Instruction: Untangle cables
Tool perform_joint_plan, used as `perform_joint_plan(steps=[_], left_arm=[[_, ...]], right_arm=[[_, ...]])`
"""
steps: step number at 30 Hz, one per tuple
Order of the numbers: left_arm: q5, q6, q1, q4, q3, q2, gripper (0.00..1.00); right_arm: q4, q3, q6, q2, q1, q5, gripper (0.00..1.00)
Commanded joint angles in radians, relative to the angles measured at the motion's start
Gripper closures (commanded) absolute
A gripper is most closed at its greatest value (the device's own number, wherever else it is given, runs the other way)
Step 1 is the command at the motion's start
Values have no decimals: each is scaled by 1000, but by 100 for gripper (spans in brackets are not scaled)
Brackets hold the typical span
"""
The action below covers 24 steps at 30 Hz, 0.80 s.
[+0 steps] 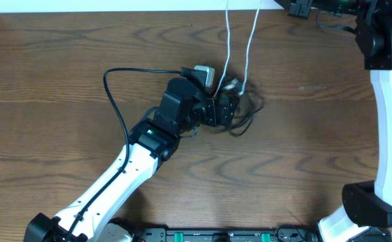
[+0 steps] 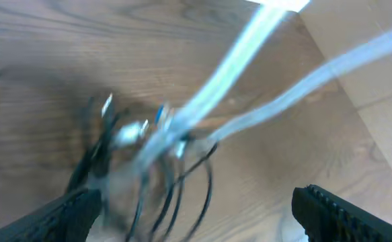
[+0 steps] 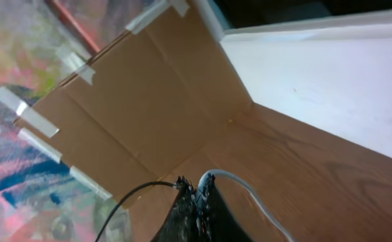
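table: brown wood grain (image 1: 61, 40), lies under the cables.
left arm: white links (image 1: 108, 181), reaches from the bottom-left edge up to the table middle.
left gripper: (image 1: 226, 109) sits right over the cable tangle. In the left wrist view the two dark fingers are spread wide at the bottom corners (image 2: 197, 202), nothing pinched between them.
white cable: (image 1: 228, 40) two strands hang from the right gripper down to the left gripper and meet at its far side. In the left wrist view they are pale blurred bands (image 2: 236, 60) crossing above the open gap.
black cables: (image 1: 249, 111) loose loops bunched just right of and under the left gripper, mixed in with the white cable's lower end. The left wrist view shows thin dark loops (image 2: 208, 188) between the fingers, hanging above the table.
plug ends: small silvery bits (image 2: 132, 132) in the knot just ahead of the left gripper, too blurred to tell which cable each belongs to.
arm wire: thicker black wire (image 1: 115, 107) arcing out to the left of the left gripper, then back along the left arm.
right arm: (image 1: 386, 134) well to the right of the left gripper, along the table's right edge.
right gripper: (image 3: 197, 208) only dark finger roots show at the bottom of the right wrist view, pressed together.
cardboard: taped brown sheet (image 3: 148, 101) ahead of the right gripper, far from the left gripper.
white board: (image 3: 330, 81) stands next to the cardboard at the table edge.
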Motion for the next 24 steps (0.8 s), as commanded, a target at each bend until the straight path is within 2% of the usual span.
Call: perform_joint_plan(steps=[1, 3, 5, 7, 9, 10, 13, 14, 16, 23, 24], left_arm=[[-54, -27, 0, 5, -5, 4, 3], [-55, -27, 0, 10, -5, 19, 3], [-84, -27, -5, 19, -5, 58, 3], [-123, -27, -12, 31, -5, 97, 13], [-166, -27, -18, 54, -4, 135, 37], [-182, -28, -18, 73, -4, 152, 52], [-184, -79, -18, 135, -4, 186, 85], [-184, -105, -18, 154, -4, 186, 92], [-183, -126, -18, 184, -4, 177, 92], [-183, -130, -13, 205, 10, 118, 92], [-183, -130, -10, 205, 14, 109, 92]], right_arm=[[-49, 20, -50, -100, -15, 121, 98], [-123, 20, -91, -124, -15, 209, 99], [-150, 20, -108, -131, -15, 207, 99], [-157, 20, -108, -132, -15, 207, 99], [-165, 20, -108, -132, -15, 206, 99], [-171, 20, -108, -132, -15, 206, 99], [-197, 20, -118, -132, -16, 208, 99], [-213, 19, -129, -131, -16, 221, 99], [-254, 19, -143, -131, -20, 296, 99], [-518, 18, -185, -111, -28, 838, 99], [-548, 17, -181, -105, -28, 861, 96]])
